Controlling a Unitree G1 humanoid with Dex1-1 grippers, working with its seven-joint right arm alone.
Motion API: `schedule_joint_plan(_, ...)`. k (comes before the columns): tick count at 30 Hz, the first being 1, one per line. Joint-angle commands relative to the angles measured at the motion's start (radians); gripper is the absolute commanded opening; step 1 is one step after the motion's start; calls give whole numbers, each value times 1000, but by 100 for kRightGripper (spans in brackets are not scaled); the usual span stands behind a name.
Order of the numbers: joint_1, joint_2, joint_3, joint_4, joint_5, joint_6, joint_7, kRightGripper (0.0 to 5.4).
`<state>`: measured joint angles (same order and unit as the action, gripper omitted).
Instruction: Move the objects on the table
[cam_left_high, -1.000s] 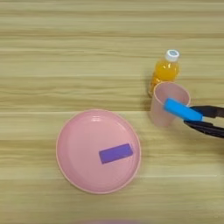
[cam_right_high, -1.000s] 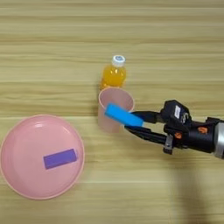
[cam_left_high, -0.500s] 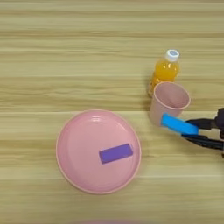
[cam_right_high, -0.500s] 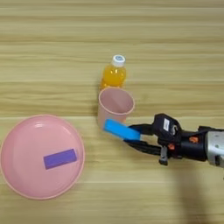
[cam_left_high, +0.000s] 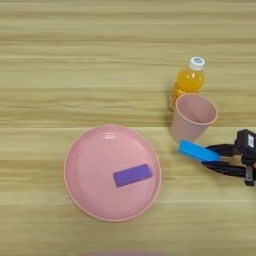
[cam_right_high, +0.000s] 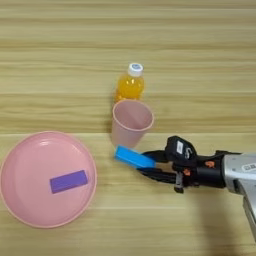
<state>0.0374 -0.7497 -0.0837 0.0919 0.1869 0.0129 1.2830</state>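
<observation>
At the far left of the table sits the large pink plate, and the purple block lies flat inside it, a little right of the plate's centre and slightly slanted. That piece looks settled, so one part of the job seems done (though the task names no goal, so this is only a judgement).

Moving right, the blue block is held just beside the foot of the pale pink cup, on the side nearer the camera. Whether the block rests on the wood or hangs slightly above it is hard to read from these views. The cup stands upright and appears empty, with the orange juice bottle just behind it, close enough to look as if it touches.

Further right, the right gripper reaches in from the picture's right edge, its two black fingers clenched on the blue block's right end, with the silver forearm behind.

The blue block has yet to reach a resting place, and the cup stands untouched.
</observation>
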Motion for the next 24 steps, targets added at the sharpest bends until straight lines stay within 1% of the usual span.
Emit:
schedule_joint_plan(1,-81,-33,-10,22,-3,-21,-39,142)
schedule_joint_plan(24,-107,-14,62,113,-58,-48,-59,142)
